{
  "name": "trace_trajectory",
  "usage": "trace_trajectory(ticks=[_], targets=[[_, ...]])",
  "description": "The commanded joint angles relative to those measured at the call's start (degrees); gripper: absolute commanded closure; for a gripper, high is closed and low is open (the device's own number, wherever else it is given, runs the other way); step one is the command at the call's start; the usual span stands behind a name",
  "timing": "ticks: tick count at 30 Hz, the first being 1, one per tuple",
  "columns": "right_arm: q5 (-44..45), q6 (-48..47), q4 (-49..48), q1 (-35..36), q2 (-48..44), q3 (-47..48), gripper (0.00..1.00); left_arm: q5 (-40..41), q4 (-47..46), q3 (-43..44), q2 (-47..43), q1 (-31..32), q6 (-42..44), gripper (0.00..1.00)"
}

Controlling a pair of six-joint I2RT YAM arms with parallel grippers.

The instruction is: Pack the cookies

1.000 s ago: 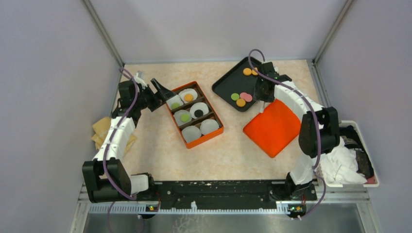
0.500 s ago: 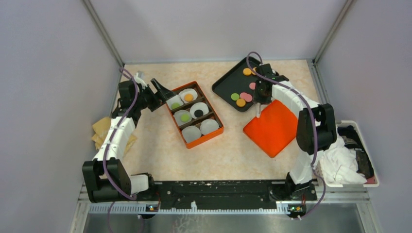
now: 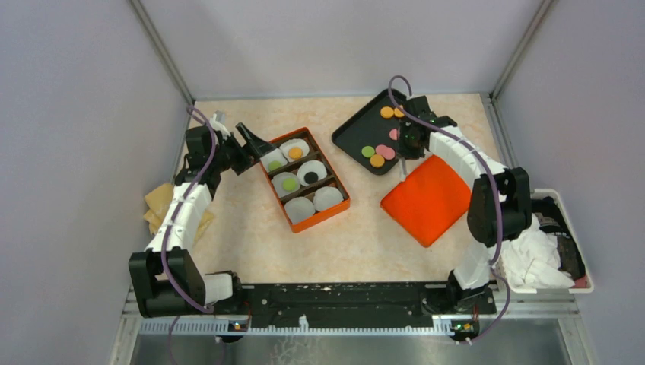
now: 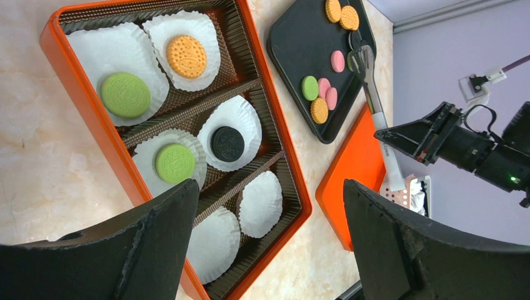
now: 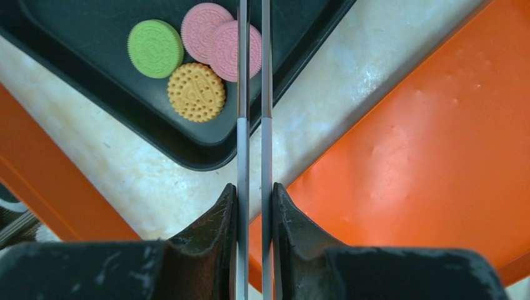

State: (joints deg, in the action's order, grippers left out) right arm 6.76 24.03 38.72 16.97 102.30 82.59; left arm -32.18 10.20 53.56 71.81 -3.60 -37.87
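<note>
The left gripper (image 4: 269, 187) has not changed over the last second: it hangs with its jaws spread wide just off the left far corner of the orange box (image 4: 90, 115), holding nothing. The change is on the right. The right gripper (image 5: 253, 194) has pressed its fingers in on the tongs (image 4: 372, 94) it carries, so the two thin arms now run almost parallel with a narrow gap between them. The tong head lies over the black tray (image 4: 294, 37), just beside a lone pink cookie (image 4: 337, 60). Whether the tips pinch anything cannot be told from these views. I judge this to be a pick under way, so the next cookie has not yet left the tray. The cookies (image 4: 187, 56) now count as follows. The box holds six paper cups (image 4: 259, 203). Four are filled, with two green, one orange and one black, and the two nearest cups are bare. The tray carries at least eight: three orange, three pink, one green and one black. An orange lid (image 3: 426, 199) lies flat on the table to the right of the tray. So four are packed, and two cups wait for at least eight loose cookies.
</note>
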Motion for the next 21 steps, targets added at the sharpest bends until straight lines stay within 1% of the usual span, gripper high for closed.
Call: trace_trajectory(ticks=[1,2,3,5,6,8,9,12,21], targets=[[-1.61,-0.93,-1.82,0.08,-5.81,3.44,0.87,-1.21,-2.67,0.58,-0.59,0.26,-0.49,0.09],[-1.1,-1.13,-1.4,0.09,-5.93,3.72,0.86,-1.17,-2.69,0.58,-0.7,0.23,-0.49,0.09],[-0.57,-1.28,-0.94,0.08,-6.0,4.1,0.81,-1.14,-2.64,0.58,-0.75,0.24,-0.52,0.09],[-0.13,-1.83,0.09,0.06,-5.71,5.09,0.76,-1.13,-2.49,0.58,-0.87,0.24,-0.45,0.09],[-0.08,-1.94,0.55,0.05,-5.52,5.45,0.74,-1.13,-2.49,0.58,-0.9,0.28,-0.43,0.09],[-0.32,-2.14,1.07,0.13,-5.09,5.98,0.73,-1.32,-2.47,0.59,-0.88,0.26,-0.49,0.09],[-0.38,-2.18,1.05,0.08,-5.03,5.96,0.68,-1.37,-2.46,0.58,-0.77,0.26,-0.54,0.09],[-0.53,-2.08,1.14,0.08,-4.64,5.92,0.63,-1.65,-2.32,0.67,-0.73,0.28,-0.46,0.09],[1.26,-1.93,2.12,0.12,-3.09,6.27,0.61,-1.52,-2.16,0.49,-0.88,0.26,-0.07,0.09]])
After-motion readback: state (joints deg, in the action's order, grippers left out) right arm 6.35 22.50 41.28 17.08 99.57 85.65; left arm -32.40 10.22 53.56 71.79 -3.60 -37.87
